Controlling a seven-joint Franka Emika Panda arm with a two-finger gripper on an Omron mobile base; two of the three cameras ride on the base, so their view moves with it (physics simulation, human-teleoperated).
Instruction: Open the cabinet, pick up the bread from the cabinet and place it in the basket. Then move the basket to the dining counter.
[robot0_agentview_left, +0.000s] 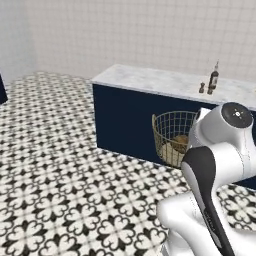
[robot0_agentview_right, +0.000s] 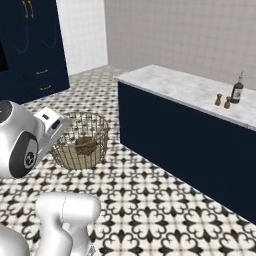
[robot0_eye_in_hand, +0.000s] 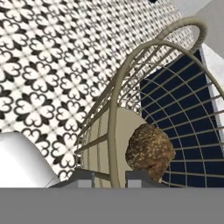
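Patterned floor tiles underlie one basket (robot0_eye_in_hand: 131, 109) holding one bread (robot0_eye_in_hand: 150, 151), fingers (robot0_eye_in_hand: 83, 178) clamped on its rim.

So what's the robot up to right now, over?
Hand shut on rim of round tan wire-mesh basket. Brown bread inside. White marble dining counter ahead; bottle and shakers stand at its far end.

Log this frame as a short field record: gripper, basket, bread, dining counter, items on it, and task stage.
gripper: gripper shut on the basket rim, one finger on each side of the wire
basket: basket carried above the patterned floor, beside the arm
bread: bread lying inside the basket on its base
dining counter: dining counter ahead, the basket not on it
items on counter: dark bottle and two small shakers near its far end
task stage: bread is in the basket; the basket is not yet on the counter
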